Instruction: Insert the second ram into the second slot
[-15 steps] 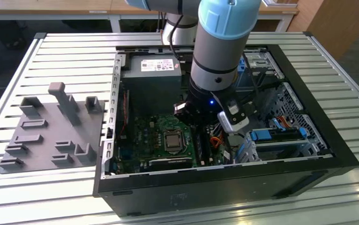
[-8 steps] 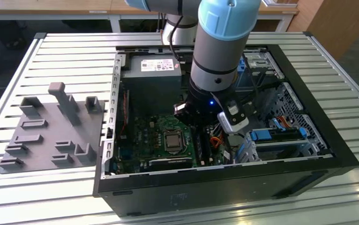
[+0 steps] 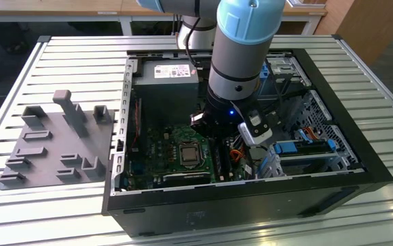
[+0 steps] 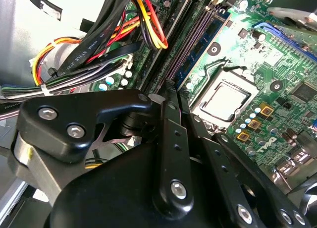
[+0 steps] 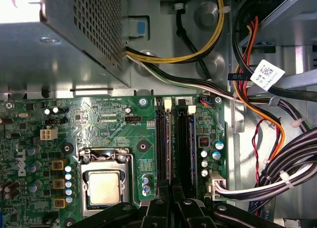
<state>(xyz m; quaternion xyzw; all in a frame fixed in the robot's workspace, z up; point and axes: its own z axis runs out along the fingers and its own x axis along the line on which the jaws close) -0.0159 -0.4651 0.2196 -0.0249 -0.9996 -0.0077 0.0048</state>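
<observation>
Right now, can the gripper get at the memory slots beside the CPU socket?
Probably yes. The gripper hangs right at the memory slots, with nothing seen between them; the cable bundle lies off to one side, clear of the slots.

motherboard (image 5: 99,119) green | case (image 3: 237,210) black | arm (image 3: 248,20) pale blue | holder (image 3: 53,148) grey

The gripper (image 5: 172,189) hides one end of the slots (image 5: 182,139); whether it grips the ram is hard to tell. The exterior view's top edge crops the arm (image 3: 241,51).
</observation>
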